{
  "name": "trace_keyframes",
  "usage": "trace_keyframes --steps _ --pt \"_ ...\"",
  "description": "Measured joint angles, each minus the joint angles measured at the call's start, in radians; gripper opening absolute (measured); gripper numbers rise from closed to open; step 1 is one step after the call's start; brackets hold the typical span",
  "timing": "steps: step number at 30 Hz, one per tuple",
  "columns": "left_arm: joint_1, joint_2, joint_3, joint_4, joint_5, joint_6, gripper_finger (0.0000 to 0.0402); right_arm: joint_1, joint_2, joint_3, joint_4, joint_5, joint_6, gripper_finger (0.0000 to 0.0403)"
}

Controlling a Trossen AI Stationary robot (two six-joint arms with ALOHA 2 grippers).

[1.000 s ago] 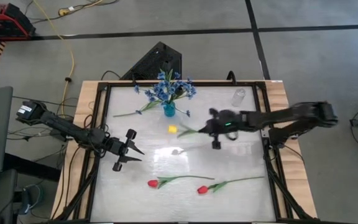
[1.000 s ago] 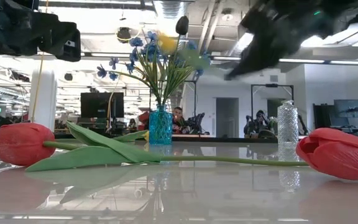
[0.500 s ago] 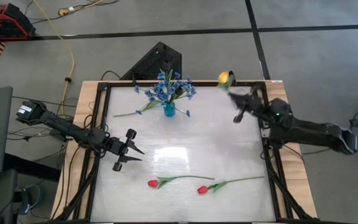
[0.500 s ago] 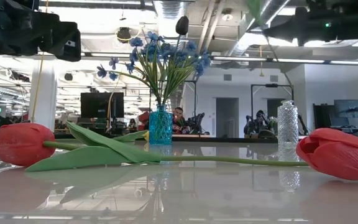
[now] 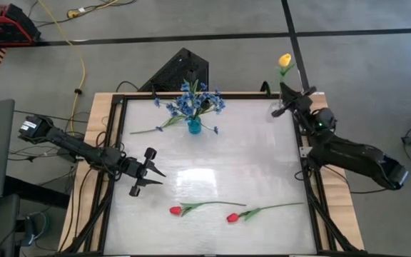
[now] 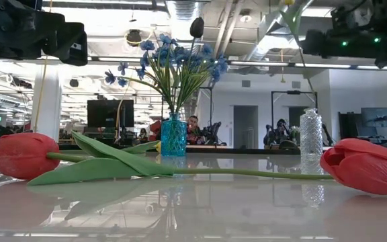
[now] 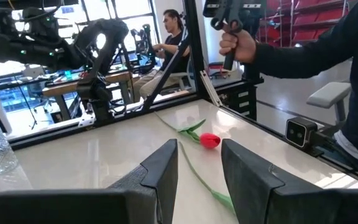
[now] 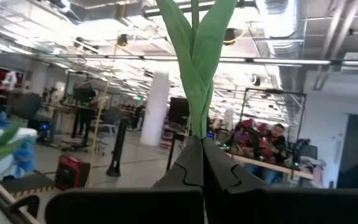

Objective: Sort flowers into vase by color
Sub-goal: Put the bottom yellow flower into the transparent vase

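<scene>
My right gripper (image 5: pixel 289 102) is raised over the table's far right corner, shut on a yellow tulip (image 5: pixel 285 61) whose bloom shows beyond the far edge. Just beside and below it stands a clear glass vase (image 6: pixel 310 133). A blue vase (image 5: pixel 193 127) near the far edge holds blue sprays (image 5: pixel 191 101); another green stem (image 5: pixel 148 128) lies flat to its left. Two red tulips (image 5: pixel 175 210) (image 5: pixel 232 218) lie on their sides near the near edge. My left gripper (image 5: pixel 148 172) hovers open at the table's left side, touching nothing. My right gripper pinches the yellow tulip's stem (image 8: pixel 194 132) between its two shut fingers, at the base of the long green leaves (image 8: pixel 195 56). The tulip is lifted clear of the table. It rises above the fingers, tilted toward the far side, bloom uppermost.
The middle of the white table top (image 5: pixel 241 164) lies bare between the vases and the red tulips. A black frame (image 5: pixel 302 157) runs along the table's edges. A person's hand (image 7: pixel 236 41) holds a device beyond the table's near side.
My right gripper has swung from the table's middle to the far right corner and risen, staying shut on the yellow tulip. The tulip, which was low over the table with its bloom pointing left, now stands up over the clear vase's corner with its bloom beyond the far edge.
</scene>
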Motion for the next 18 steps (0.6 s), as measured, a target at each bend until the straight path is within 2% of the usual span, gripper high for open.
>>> trace_keyframes --steps 11,18 --pt "0.000 0.000 0.000 0.001 -0.023 0.006 0.0114 -0.065 0.198 0.000 0.201 -0.001 -0.005 0.0015" --pt "0.000 0.000 0.000 -0.002 -0.023 0.008 0.0114 -0.070 0.260 0.000 0.198 -0.001 -0.006 0.0015"
